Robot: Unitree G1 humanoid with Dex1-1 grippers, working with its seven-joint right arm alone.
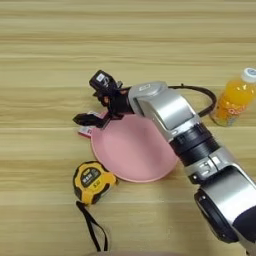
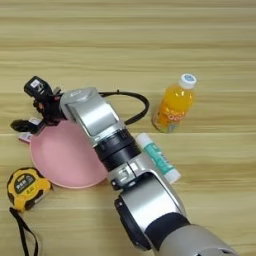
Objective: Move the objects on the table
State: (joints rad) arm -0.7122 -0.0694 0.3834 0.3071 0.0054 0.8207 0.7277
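Reaching across pink plate (image 1: 132,150) toward red-white box (image 1: 86,131) at plate's far-left rim. Gripper (image 1: 95,102) spread wide, holding nothing, one finger low beside box. Step: approach for grasp. Next: lower, straddle box, close. Tape measure (image 1: 91,181) near plate; bottle (image 2: 174,109) and tube (image 2: 159,157) well right.

right arm (image 2: 107,135) | silver boxy forearm shell, glossy | black ribbed collar ring at mid-forearm, just behind the shell | rounded silver elbow housing with black circular joint cap behind the collar | thin black cable (image 2: 131,102) looping off the shell | right gripper (image 1: 92,102): two black fingers, small white label on the upper one
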